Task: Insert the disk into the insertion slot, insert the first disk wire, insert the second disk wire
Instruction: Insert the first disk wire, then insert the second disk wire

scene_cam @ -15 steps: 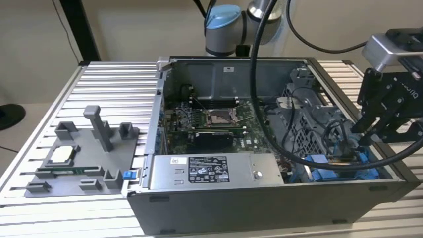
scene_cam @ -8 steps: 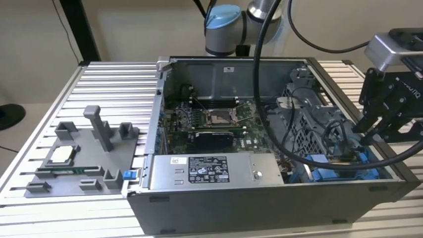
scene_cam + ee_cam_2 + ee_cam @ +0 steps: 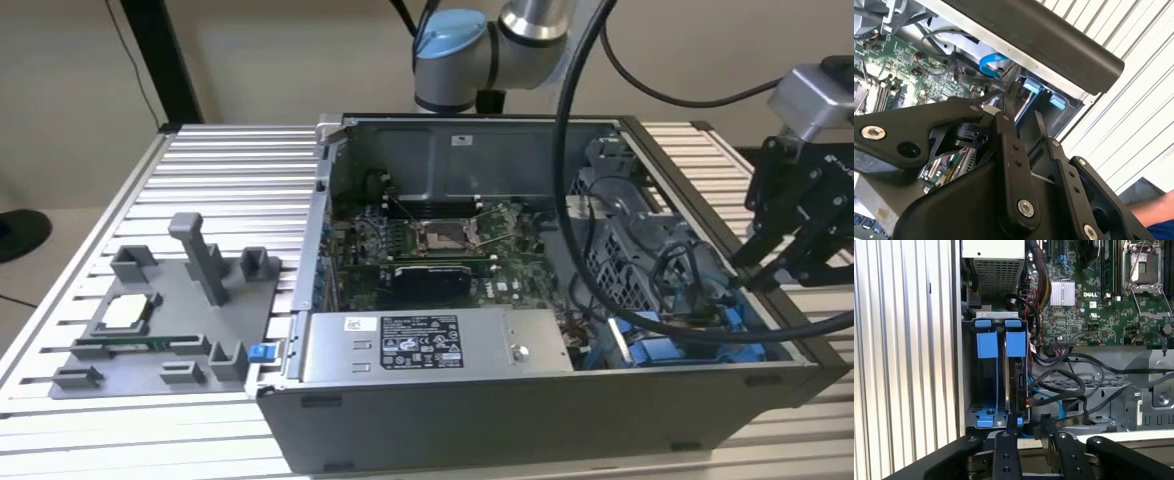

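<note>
Just ahead of the narrowly parted, empty-looking claw [image 3: 1029,419], disk [image 3: 1015,345] sits in insertion slot [image 3: 981,390]; cabling step probably in hand, needing fine alignment.

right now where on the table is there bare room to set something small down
Bare ribbed table beyond the grey holder, at the exterior view's left of the computer case. Crowded: the case's corner around the drive bay, thick with cables, the gripper close by.
</note>
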### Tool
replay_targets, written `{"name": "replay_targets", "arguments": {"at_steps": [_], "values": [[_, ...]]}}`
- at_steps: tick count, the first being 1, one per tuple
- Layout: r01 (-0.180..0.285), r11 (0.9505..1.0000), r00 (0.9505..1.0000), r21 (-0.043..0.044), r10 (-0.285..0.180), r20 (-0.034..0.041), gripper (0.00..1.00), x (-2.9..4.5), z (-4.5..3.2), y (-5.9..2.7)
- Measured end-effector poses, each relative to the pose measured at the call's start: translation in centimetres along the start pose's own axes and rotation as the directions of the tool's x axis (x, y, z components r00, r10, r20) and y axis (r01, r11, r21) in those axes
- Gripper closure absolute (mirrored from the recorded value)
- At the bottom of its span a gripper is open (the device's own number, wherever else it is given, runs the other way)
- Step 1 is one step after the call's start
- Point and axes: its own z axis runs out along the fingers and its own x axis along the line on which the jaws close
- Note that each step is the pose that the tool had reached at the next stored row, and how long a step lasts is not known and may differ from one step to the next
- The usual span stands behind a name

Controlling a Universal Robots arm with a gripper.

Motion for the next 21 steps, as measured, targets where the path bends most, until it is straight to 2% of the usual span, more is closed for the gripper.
{"name": "replay_targets", "arguments": {"at_steps": [3,5,7,10,15,17,21], "values": [[-0.001,1.0000,1.0000,-0.0077,0.001,-0.0003,0.00,-0.03,-0.01,-0.55],[-0.002,0.9999,1.0000,-0.0166,0.002,-0.0007,0.00,-0.04,-0.02,-0.85],[-0.003,0.9995,1.0000,-0.0320,0.003,-0.0016,0.00,-0.06,0.01,-1.20],[-0.007,0.9981,1.0000,-0.0607,0.006,-0.0030,0.00,-0.08,0.11,-1.96],[-0.011,0.9949,0.9999,-0.1004,0.011,-0.0051,0.00,-0.10,0.38,-2.80],[-0.014,0.9935,0.9999,-0.1129,0.013,-0.0057,0.00,-0.14,0.52,-2.95],[-0.021,0.9913,0.9998,-0.1300,0.020,-0.0067,0.00,-0.19,0.87,-3.16]]}}
